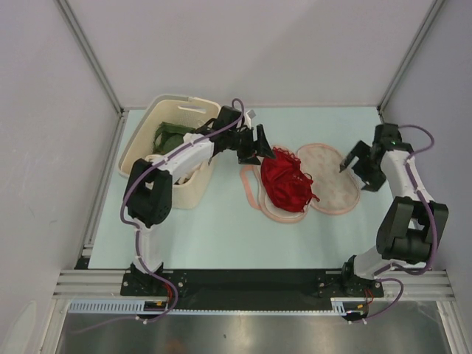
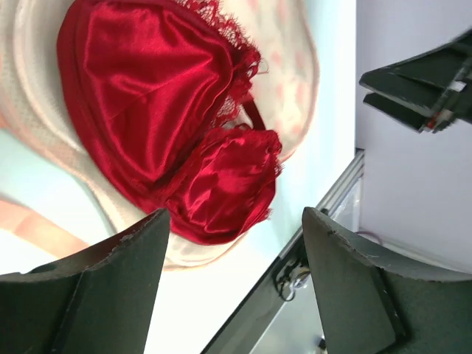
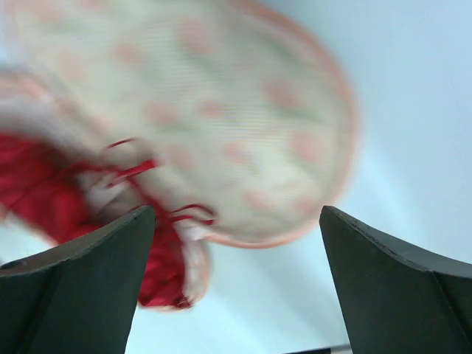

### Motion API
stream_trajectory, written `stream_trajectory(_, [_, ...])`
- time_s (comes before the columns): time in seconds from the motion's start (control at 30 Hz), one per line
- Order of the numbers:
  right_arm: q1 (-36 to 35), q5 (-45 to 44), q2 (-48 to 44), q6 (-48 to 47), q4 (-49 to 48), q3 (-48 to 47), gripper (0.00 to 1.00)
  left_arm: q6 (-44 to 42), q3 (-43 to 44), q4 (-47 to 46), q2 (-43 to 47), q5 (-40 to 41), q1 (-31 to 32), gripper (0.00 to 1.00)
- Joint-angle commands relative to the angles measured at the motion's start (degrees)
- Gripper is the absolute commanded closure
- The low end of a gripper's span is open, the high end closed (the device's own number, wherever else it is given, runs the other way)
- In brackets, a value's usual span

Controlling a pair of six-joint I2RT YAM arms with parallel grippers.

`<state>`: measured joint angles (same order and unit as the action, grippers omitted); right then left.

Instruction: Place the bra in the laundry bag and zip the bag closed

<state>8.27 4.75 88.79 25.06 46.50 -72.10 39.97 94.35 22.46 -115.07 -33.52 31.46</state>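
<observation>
Bra (image 1: 286,183) heaped on the laundry bag's (image 1: 335,188) left lobe; on top or inside, cannot tell. Likely risk: lace near the zip edge snags, or the mesh slides when tugged. Left gripper (image 1: 254,150) spread, empty, just left of bag; right gripper (image 1: 354,168) spread, empty, over its right lobe. Basket (image 1: 188,193) farther left, not obstructing

Pale blue-green tabletop (image 1: 221,236) carrying a cream plastic basket (image 1: 189,193) at left and a pink leaf-print mesh pouch (image 1: 332,177) centre-right.
</observation>
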Motion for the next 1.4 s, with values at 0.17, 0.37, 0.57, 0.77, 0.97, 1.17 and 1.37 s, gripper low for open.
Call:
stream_trajectory(0.17, [9.9,-5.4,-6.2,8.1,-9.0,17.8,0.12,-4.4,-8.1,3.1,9.0,0.8,0.0,0.23])
stream_trajectory(0.37, [10.4,-6.9,-2.8,7.4,-15.7,20.4,0.23,-5.9,-14.3,3.5,14.0,1.5,-0.1,0.23])
stream_trajectory(0.57, [11.2,-8.4,-1.4,8.0,-19.1,23.2,0.27,-7.0,-18.1,3.5,17.2,1.5,-0.1,0.23])
stream_trajectory(0.77, [11.2,-7.7,-0.4,6.6,-24.5,25.1,0.42,-6.9,-18.2,4.0,18.4,1.2,-0.1,0.23])
stream_trajectory(0.97, [9.8,-7.0,-0.9,4.1,-26.3,26.0,0.85,-6.5,-19.8,4.3,20.8,2.1,-0.1,0.23])
stream_trajectory(1.17, [0.7,-15.3,-13.2,3.5,-18.9,23.9,1.0,-4.3,-16.6,4.3,21.1,3.5,0.4,0.21])
stream_trajectory(1.37, [-8.1,-19.7,-22.8,2.0,-17.1,23.4,1.0,6.8,-9.2,2.1,16.8,3.9,2.7,0.17])
